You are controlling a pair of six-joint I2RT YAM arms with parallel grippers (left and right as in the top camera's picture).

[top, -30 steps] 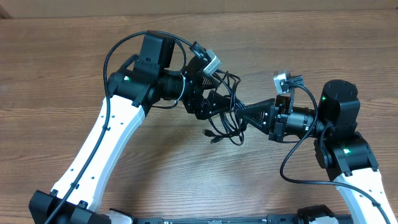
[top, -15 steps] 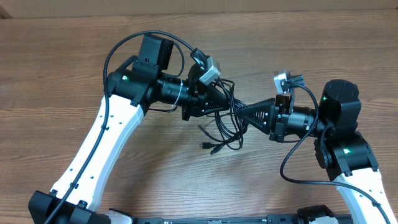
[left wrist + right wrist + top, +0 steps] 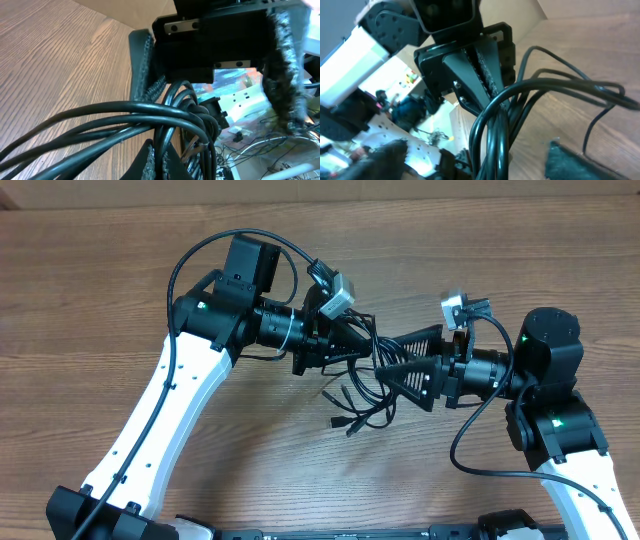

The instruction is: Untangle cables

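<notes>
The cables (image 3: 366, 396) hang as a tangled black bundle between my two grippers, above the wooden table (image 3: 120, 270), with small plugs dangling at the lower left. My left gripper (image 3: 366, 346) is shut on strands at the bundle's upper left. The left wrist view shows its pads (image 3: 150, 162) pinching several strands (image 3: 125, 112). My right gripper (image 3: 392, 356) stands open, one finger on each side of the bundle's right part. In the right wrist view the cables (image 3: 555, 90) run down between its spread fingers (image 3: 567, 161) without being clamped.
Thicker black arm cables loop over the left arm (image 3: 200, 255) and beside the right arm (image 3: 470, 450). Both wrists sit close together at the table's middle. Bare wood lies to the left, the far side and the front.
My left gripper has closed on the cables and turned slightly. My right gripper has opened, releasing its hold. The dangling plugs have shifted a little.
</notes>
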